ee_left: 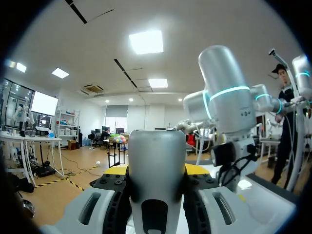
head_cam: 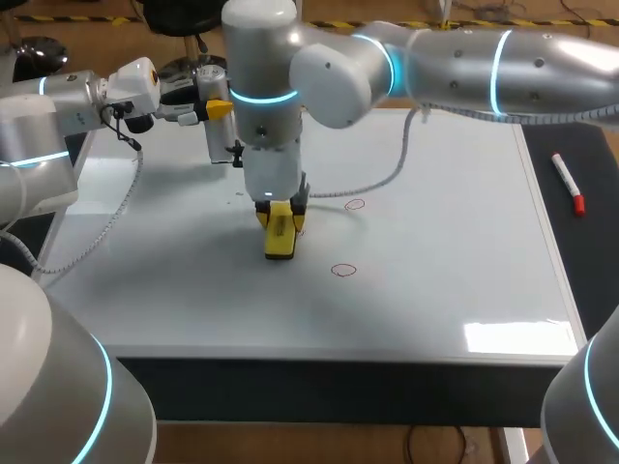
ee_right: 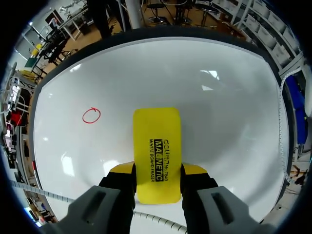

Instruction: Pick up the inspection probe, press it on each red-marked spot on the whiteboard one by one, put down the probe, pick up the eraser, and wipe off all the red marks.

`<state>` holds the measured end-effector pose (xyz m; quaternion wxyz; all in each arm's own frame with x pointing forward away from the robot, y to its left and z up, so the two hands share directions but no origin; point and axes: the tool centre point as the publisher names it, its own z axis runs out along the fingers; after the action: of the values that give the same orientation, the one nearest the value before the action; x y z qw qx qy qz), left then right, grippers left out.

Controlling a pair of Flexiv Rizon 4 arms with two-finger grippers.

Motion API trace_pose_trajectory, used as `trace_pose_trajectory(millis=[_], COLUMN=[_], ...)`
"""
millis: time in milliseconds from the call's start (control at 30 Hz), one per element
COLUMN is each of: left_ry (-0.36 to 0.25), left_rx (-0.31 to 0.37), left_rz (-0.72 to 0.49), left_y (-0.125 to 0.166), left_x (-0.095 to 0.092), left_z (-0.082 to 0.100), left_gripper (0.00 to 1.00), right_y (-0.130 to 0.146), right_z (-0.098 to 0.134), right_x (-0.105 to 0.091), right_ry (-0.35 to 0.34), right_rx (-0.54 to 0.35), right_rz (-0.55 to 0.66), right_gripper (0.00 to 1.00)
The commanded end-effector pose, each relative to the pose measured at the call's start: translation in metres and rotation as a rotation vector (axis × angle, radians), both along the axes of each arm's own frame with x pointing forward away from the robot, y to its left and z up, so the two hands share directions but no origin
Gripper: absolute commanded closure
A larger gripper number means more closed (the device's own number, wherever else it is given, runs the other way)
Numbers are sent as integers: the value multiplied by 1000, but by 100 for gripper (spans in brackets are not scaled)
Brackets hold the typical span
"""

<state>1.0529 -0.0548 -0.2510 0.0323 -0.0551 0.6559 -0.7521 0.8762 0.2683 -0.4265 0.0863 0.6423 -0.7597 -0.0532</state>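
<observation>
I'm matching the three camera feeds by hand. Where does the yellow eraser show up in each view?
Head view: yellow eraser in the jaws of the right gripper, on the whiteboard, left of the red circles.
Left wrist view: not visible; the room and ceiling fill most of it, behind the inspection probe and right arm.
Right wrist view: eraser between the right gripper's jaws, one red circle ahead.
Shared landmark: the whiteboard, in head and right wrist views.

Eraser: on the whiteboard, near its middle, in our right gripper.
Probe: in our left gripper, above the far left edge.
Nearer mark, farther mark: right of the eraser.
Marker: right of the whiteboard.
</observation>
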Motion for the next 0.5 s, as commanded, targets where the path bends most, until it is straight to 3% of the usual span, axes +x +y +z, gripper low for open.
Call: trace_pose_trajectory(millis=[33,500], left_ry=[-1,-1], left_rx=[0,0], left_rz=[4,4], left_y=[-1,-1], left_x=[-1,-1], left_z=[1,1], left_gripper=[100,100], right_y=[-7,-37], right_z=[-5,-25], right_x=[-2,-19], right_ry=[5,50], right_rx=[7,-8], right_rz=[-7,-61], right_gripper=[100,100])
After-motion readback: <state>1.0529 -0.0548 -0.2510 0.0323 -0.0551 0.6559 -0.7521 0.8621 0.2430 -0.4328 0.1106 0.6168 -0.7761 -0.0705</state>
